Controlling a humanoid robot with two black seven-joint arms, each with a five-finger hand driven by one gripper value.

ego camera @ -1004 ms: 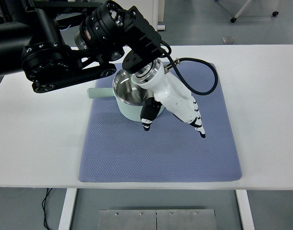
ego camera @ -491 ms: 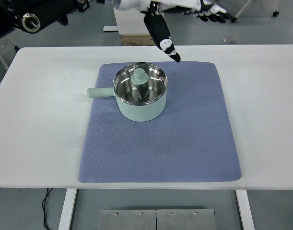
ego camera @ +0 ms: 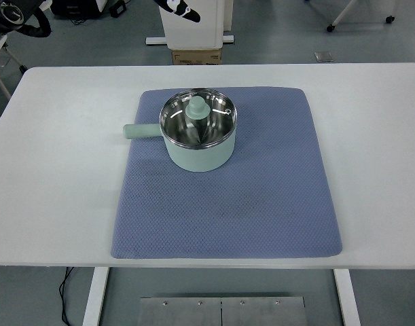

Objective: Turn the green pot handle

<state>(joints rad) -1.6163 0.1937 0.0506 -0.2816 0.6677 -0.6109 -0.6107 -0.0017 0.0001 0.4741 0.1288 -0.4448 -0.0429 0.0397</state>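
Hand, L (ego camera: 180, 7): only a white-and-black fingertip sliver shows at the top edge, high above the table and well apart from the pot. You can't tell how far open it is or whether it grips anything; nothing visible in it. A bit of black arm joint (ego camera: 20, 17) sits at the top left corner. R hand: not in view.

Pot, green (ego camera: 197, 132): qty 1. Upright on the mat, toward its far-left part. Steel inside, shiny; a green knob (ego camera: 197, 105) shows within the rim, prob. part of a glass lid, but you can't be sure from here. Nothing touches the pot.

Handle (ego camera: 140, 130): qty 1. Short, green, points straight left, lying over the mat's left edge. That's the part the task turns. Judgement: with no hand on it, you've either a finished turn or one not begun; pic alone doesn't say which.

Mat, blue-grey textured (ego camera: 261, 204): qty 1. Spread flat mid-table, likely there to keep the pot from sliding and to protect the top.

Table, white (ego camera: 58, 204): qty 1. Carries mat and pot.

Beyond the far edge: a white cabinet base over a brown box (ego camera: 195, 56), qty 1, on the floor.
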